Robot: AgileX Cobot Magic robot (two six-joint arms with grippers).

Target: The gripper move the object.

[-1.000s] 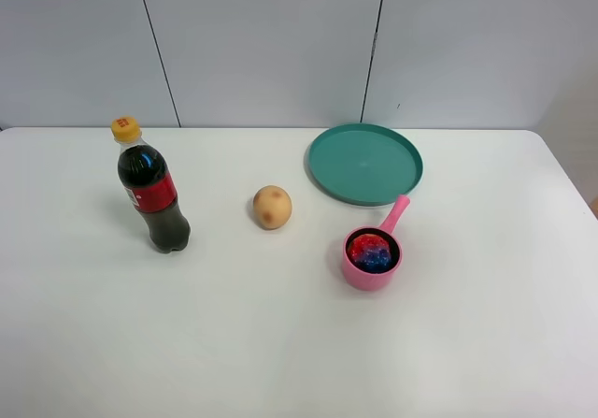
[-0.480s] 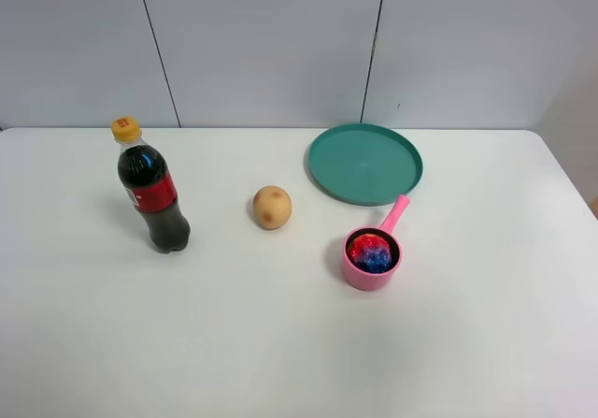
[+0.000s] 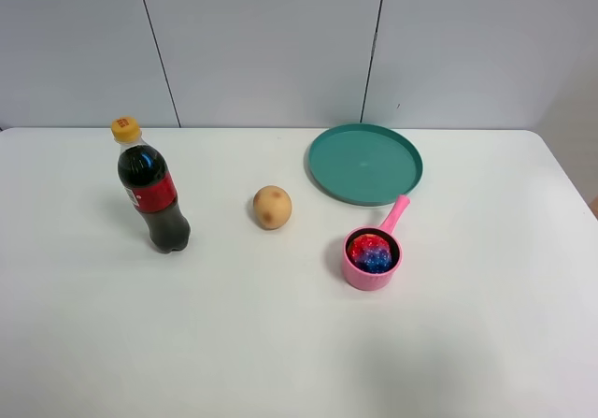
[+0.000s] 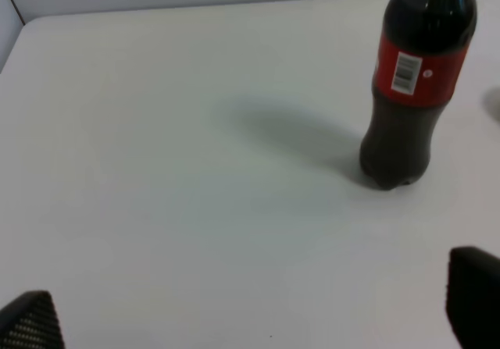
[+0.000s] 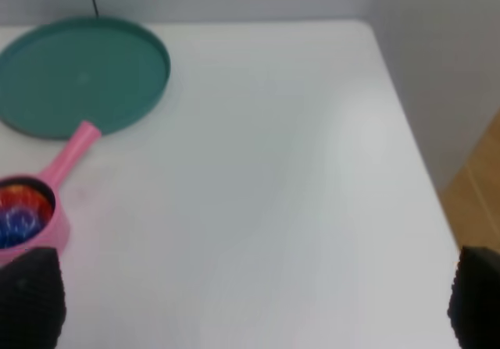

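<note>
The tie-dye ball (image 3: 372, 252) lies inside the small pink saucepan (image 3: 361, 276) right of the table's middle. It also shows in the right wrist view (image 5: 19, 208), in the pan (image 5: 69, 155). My right gripper (image 5: 251, 298) is open and empty, nearer the table's front than the pan, with its dark fingertips (image 5: 27, 298) at the frame corners. My left gripper (image 4: 251, 310) is open and empty, well short of the cola bottle. Neither gripper shows in the exterior high view.
A cola bottle (image 3: 152, 194) stands upright on the left and also shows in the left wrist view (image 4: 414, 83). A tan potato-like ball (image 3: 272, 207) lies mid-table. A teal plate (image 3: 364, 163) lies behind the pan. The table's right edge (image 5: 414, 154) is close.
</note>
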